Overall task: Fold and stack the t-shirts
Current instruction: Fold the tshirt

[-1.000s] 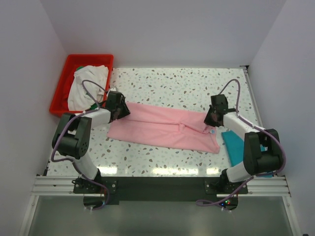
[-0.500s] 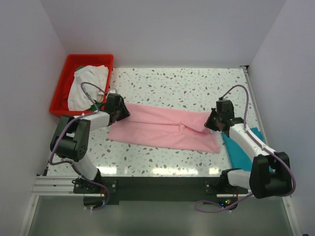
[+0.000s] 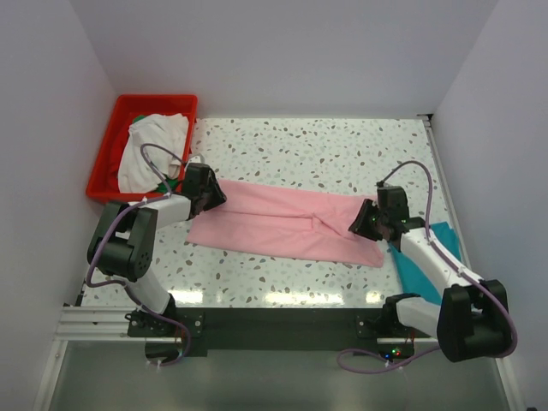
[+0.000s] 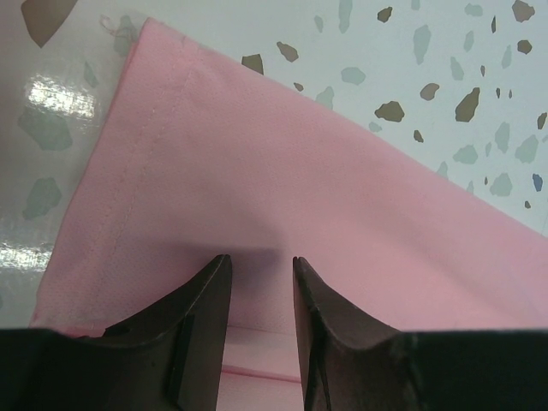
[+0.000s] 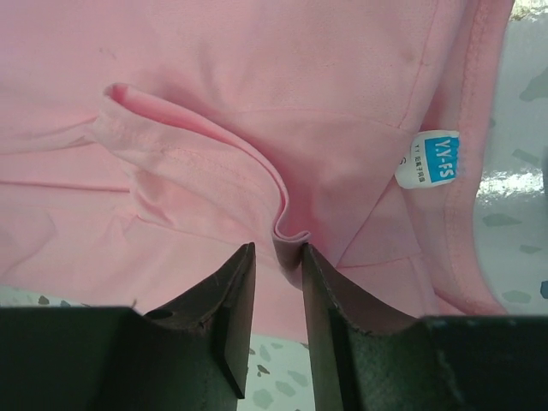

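We saw the light pink cloth t-shirt (image 3: pixel 282 224) lying lengthwise between both arms, left fingers (image 4: pixel 201 325) and right fingers (image 5: pixel 231 308) each partly open at 1 end.

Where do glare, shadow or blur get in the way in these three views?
Top external: bright glare strips on the table along its near edge. Left wrist: glare patches at left, fingers dark, soft shadow on the pink t-shirt ahead of them. Right wrist: table glare at right, neck label sharp.

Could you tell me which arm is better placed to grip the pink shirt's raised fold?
Likely right: the right tool straddles the fold in the pink t-shirt beside the label; the left tool is at its hem.
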`<control>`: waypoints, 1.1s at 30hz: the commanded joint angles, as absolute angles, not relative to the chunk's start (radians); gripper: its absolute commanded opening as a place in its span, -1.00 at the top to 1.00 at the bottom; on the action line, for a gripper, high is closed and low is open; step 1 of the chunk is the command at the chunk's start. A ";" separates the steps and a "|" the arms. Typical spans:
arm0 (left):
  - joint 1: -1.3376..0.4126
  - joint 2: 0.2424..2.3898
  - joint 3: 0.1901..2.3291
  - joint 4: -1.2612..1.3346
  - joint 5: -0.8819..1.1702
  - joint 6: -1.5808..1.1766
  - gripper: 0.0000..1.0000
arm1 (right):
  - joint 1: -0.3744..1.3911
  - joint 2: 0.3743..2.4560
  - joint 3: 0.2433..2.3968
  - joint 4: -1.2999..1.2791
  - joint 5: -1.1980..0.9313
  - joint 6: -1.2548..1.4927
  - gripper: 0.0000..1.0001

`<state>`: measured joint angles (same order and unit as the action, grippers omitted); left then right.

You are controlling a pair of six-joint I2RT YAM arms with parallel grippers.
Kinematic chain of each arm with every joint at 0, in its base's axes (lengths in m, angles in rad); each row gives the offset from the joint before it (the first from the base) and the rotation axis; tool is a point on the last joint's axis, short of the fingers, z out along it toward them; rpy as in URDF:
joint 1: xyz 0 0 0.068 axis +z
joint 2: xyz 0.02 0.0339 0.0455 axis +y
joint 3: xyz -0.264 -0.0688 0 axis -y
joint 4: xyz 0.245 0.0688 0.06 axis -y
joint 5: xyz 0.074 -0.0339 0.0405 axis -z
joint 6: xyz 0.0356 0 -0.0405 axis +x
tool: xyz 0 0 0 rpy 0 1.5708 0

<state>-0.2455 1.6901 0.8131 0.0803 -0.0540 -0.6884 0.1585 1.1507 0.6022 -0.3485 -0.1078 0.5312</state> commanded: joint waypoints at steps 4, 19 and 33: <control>-0.252 1.663 0.818 0.103 -0.043 -0.686 0.21 | 0.164 1.238 0.765 -0.322 -0.051 0.508 0.28; -0.250 1.661 0.830 0.089 -0.049 -0.683 0.21 | 0.345 1.693 1.060 -0.273 0.115 0.511 0.29; -0.250 1.660 0.827 0.084 -0.051 -0.681 0.21 | 0.420 1.539 0.893 -0.245 0.029 0.558 0.35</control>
